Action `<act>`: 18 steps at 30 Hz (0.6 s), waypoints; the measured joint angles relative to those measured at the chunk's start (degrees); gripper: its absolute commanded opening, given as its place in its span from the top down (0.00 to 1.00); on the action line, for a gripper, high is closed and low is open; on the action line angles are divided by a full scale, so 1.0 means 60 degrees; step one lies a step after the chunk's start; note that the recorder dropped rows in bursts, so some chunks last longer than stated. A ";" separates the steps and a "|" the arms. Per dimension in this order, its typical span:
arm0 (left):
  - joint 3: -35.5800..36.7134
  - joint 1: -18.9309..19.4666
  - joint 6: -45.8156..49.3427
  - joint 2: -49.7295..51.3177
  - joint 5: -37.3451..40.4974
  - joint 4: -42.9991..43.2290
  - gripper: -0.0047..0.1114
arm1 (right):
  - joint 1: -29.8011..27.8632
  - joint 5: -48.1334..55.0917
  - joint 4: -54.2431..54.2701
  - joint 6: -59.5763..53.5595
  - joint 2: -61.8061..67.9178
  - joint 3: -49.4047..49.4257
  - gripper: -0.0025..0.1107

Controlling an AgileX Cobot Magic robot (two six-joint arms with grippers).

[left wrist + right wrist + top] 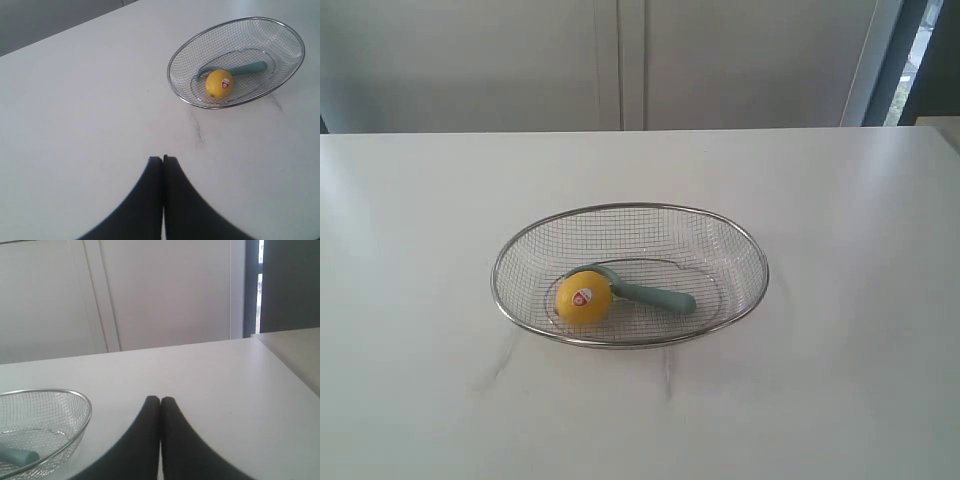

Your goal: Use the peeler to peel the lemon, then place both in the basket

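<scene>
Lemon (584, 297) + peeler (655, 296) both lie in basket (630, 343), mid worktop (420, 300). Lemon rests against peeler's blade end, sticker facing exterior cam. L hand (163, 159) & R hand (160, 400) pinched fully closed, holding nothing, apart from basket.

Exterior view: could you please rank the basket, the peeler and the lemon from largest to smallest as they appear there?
1. The basket, by far the largest; it holds both other things.
2. The peeler, longer than the lemon but slim, with its head partly hidden behind the lemon.
3. The lemon, shortest across, though thicker than the peeler's handle.
</scene>
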 measured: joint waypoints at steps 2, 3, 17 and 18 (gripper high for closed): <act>0.0000 0.0000 0.0000 0.0000 0.0000 0.0000 0.96 | 0.0000 -0.0023 0.0000 0.0000 0.0000 0.0214 0.98; 0.0000 0.0000 0.0000 0.0000 0.0000 0.0000 0.96 | 0.0000 -0.0023 0.0000 0.0000 0.0000 0.0312 0.98; 0.0000 0.0000 0.0000 0.0000 0.0000 0.0000 0.96 | 0.0000 0.0473 0.0000 0.0000 0.0000 0.0421 0.98; 0.0000 0.0000 0.0000 0.0000 0.0000 0.0000 0.96 | 0.0000 0.0513 0.0000 0.0000 0.0000 0.0421 0.98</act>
